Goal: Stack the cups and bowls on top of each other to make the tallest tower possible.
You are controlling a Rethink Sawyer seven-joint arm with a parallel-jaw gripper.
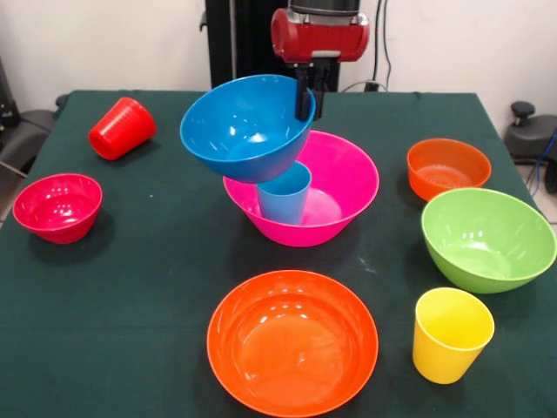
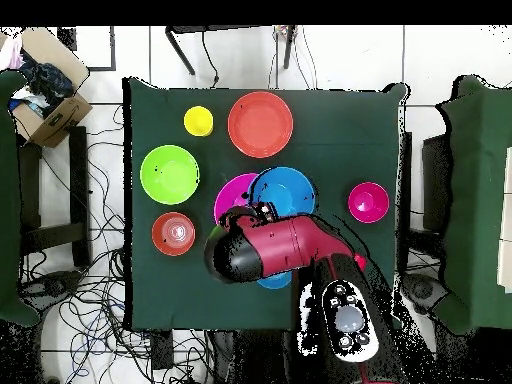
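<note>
My gripper (image 1: 305, 97) is shut on the right rim of the large blue bowl (image 1: 244, 126) and holds it tilted in the air. Below it stands the large pink bowl (image 1: 348, 187) with the light blue cup (image 1: 283, 193) upright inside. The blue bowl's underside is at the cup's rim; I cannot tell if they touch. In the overhead view the gripper (image 2: 262, 212) is at the edge of the blue bowl (image 2: 290, 190), which overlaps the pink bowl (image 2: 230, 195). The red cup (image 1: 122, 128) lies on its side at the far left.
A small red bowl (image 1: 58, 205) stands left. The large orange bowl (image 1: 292, 341) stands front centre, the yellow cup (image 1: 451, 334) front right. The large green bowl (image 1: 487, 238) and small orange bowl (image 1: 448, 167) stand right. A blue patch (image 2: 275, 281) shows under the arm.
</note>
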